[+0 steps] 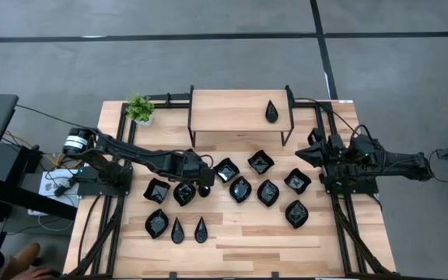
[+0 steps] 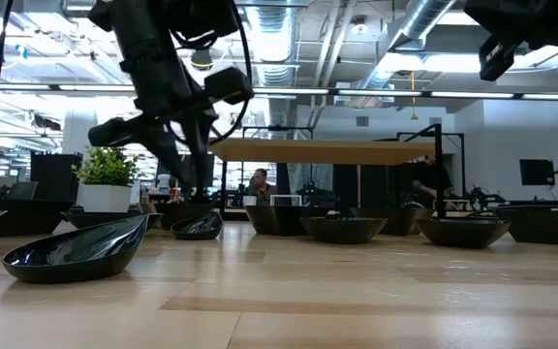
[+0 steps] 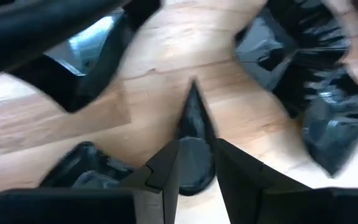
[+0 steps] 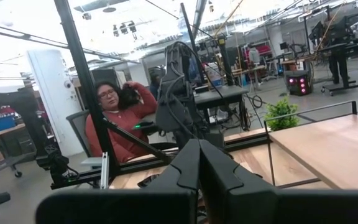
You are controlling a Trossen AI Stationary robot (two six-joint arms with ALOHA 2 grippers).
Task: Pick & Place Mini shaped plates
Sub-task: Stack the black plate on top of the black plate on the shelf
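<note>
In the left wrist view the teardrop plate (image 3: pixel 194 146) has its rounded end visible between the left gripper (image 3: pixel 196 163) fingers, and the black plates (image 3: pixel 309 81) at upper right are smeared by blur (shapes unreadable). From above, the left arm covers part of a plate (image 1: pixel 204 189) at centre left.

Bright overhead ceiling lights; glare in low view; left wrist view motion-blurred.

A dark robot claw (image 2: pixel 184 145) hangs over a wooden table (image 2: pixel 356 301). Glossy black dishes (image 2: pixel 76 254) sit below and right of it; a potted plant (image 2: pixel 107 179) just left.
</note>
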